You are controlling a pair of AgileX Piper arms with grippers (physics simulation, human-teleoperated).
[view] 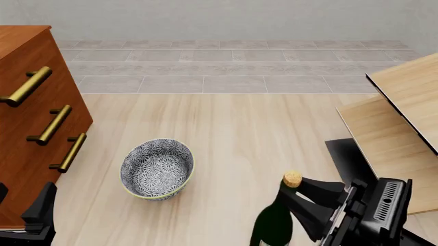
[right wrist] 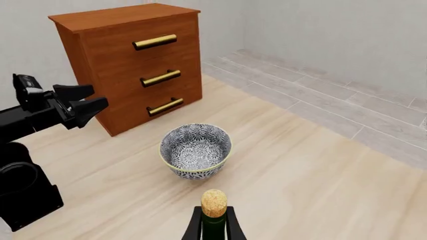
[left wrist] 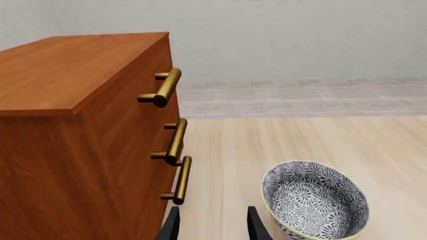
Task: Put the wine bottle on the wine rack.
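Observation:
The dark green wine bottle (view: pixel 272 224) with its corked top (right wrist: pixel 213 202) stands upright at the near edge, right of centre; its lower part is cut off by the frame. My right gripper (view: pixel 293 190) is shut on its neck, with one finger (right wrist: pixel 194 226) pressed against each side. The pale-wood wine rack (view: pixel 400 110), slanted panels on a black base, stands to the right of the bottle. My left gripper (left wrist: pixel 212 223) hangs open and holds nothing, beside the cabinet's front and apart from the bottle; it also shows as the left gripper (right wrist: pixel 100 93) in the right wrist view.
A reddish-brown drawer cabinet (view: pixel 27 92) with three brass handles stands at the left. A blue-and-white patterned bowl (view: pixel 157 168) sits on the wooden table (view: pixel 239 128) between cabinet and bottle. Grey tiled floor (view: pixel 233 66) runs along the far side.

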